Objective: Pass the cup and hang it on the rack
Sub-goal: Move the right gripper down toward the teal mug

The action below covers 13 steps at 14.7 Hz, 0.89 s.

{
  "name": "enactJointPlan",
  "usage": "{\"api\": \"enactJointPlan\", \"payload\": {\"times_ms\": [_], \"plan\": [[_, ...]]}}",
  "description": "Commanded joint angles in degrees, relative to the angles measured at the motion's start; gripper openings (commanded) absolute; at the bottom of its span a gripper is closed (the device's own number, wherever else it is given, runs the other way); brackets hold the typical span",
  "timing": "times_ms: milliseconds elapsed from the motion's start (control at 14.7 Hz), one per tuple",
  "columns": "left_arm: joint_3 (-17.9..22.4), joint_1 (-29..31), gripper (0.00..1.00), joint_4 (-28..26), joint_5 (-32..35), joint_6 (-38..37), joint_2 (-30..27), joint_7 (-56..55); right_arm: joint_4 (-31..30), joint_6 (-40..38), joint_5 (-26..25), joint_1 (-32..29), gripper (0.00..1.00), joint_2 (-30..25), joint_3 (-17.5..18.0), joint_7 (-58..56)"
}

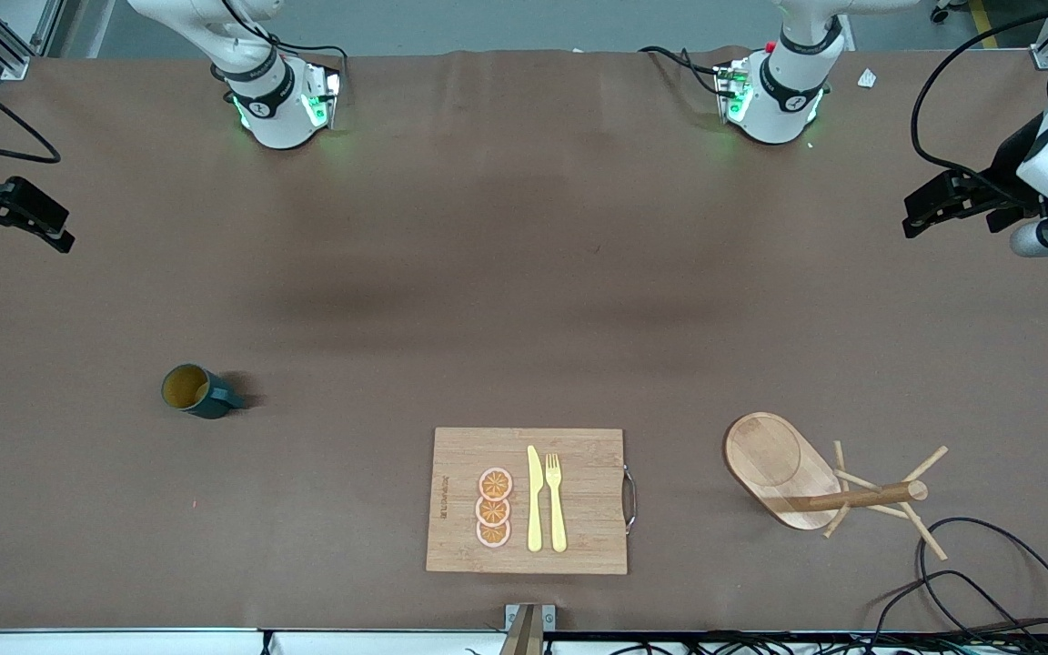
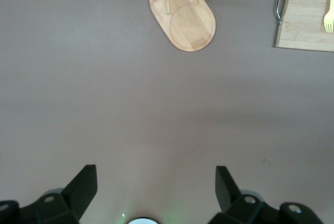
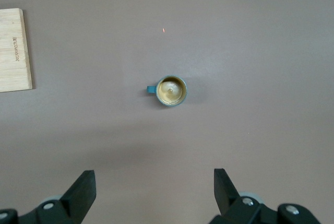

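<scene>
Upright cup (image 1: 194, 390), handle toward the cutting board (image 1: 527, 500); left tool (image 2: 155, 185), right tool (image 3: 154, 187) both released, aloft.

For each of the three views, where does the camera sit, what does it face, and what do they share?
Front view: high across the table, facing both bases; shows cup, rack, cutting board.
Left wrist view: on the left arm, facing down; open left gripper, rack.
Right wrist view: on the right arm, facing down; open right gripper, cup.
Shared: all three show the cutting board.
</scene>
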Motion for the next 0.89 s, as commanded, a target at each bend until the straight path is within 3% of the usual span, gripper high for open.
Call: {"api": "enactJointPlan", "payload": {"times_ms": [0, 409, 818], "plan": [[-0.04, -0.11, 1.00, 0.79, 0.02, -1.00, -0.17, 0.59, -1.66, 0.09, 0.76, -0.33, 1.00, -1.69, 0.09, 0.65], [0.05, -0.02, 1.00, 0.79, -0.06, -0.91, -0.08, 0.59, -1.13, 0.09, 0.68, -0.24, 1.00, -1.17, 0.17, 0.04], [0.13, 0.33, 1.00, 0.79, -0.15, -0.91, 0.01, 0.85, -1.22, 4.39, 0.76, -0.77, 1.00, 8.84, 0.17, 0.04]]}}
